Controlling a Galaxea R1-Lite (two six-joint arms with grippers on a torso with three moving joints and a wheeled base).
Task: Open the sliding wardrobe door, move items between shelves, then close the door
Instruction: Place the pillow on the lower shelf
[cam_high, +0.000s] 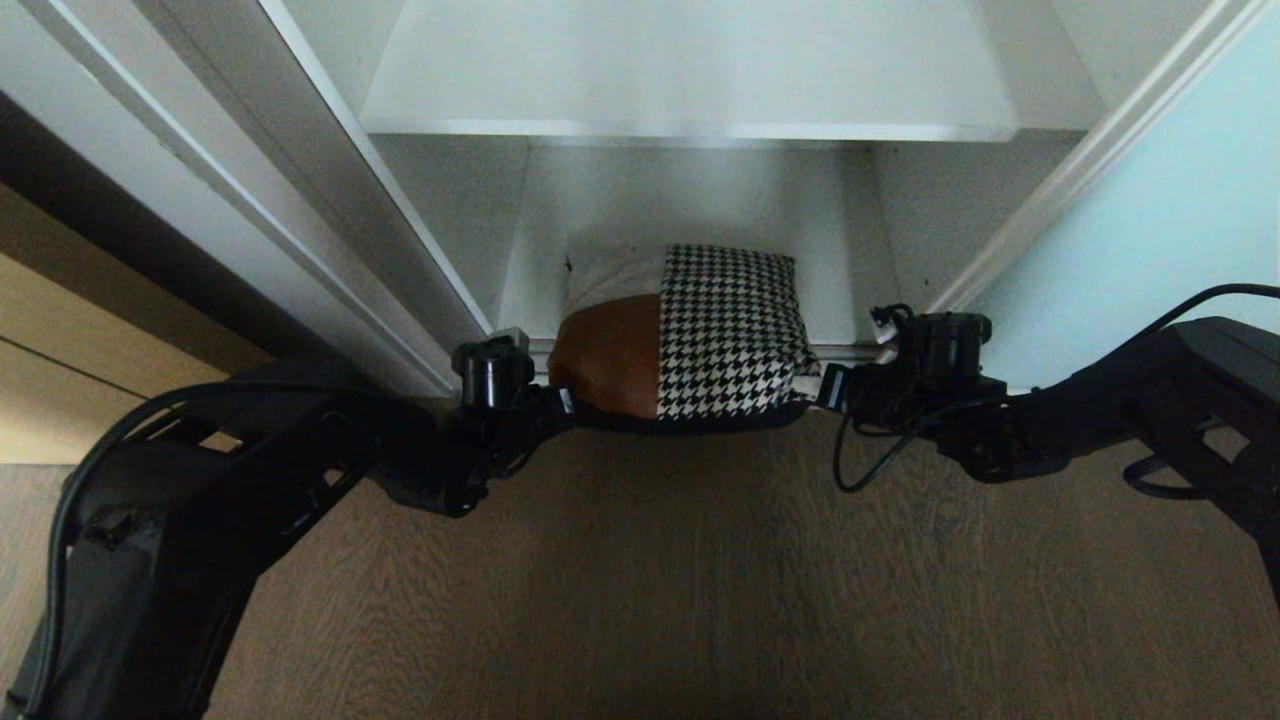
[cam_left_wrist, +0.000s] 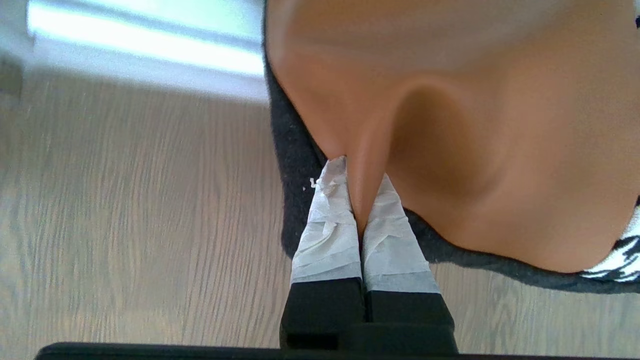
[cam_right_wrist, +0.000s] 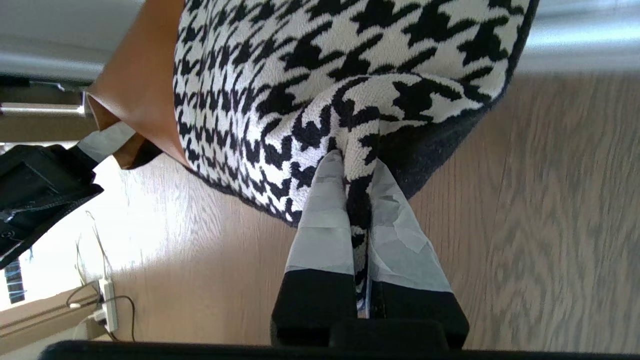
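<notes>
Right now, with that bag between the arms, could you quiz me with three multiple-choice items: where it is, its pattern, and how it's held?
1. The bag is:
A. on the upper shelf
B. at the wardrobe's bottom opening
C. behind the robot

2. Its patterned half is:
A. striped
B. dotted
C. houndstooth

3. The left gripper and right gripper are:
A. pinching the bag
B. open
C. idle

Answers:
1 B, it sits below the shelf, above the floor.
2 C, black-and-white houndstooth.
3 A, fingers pinch leather and fabric.
</notes>
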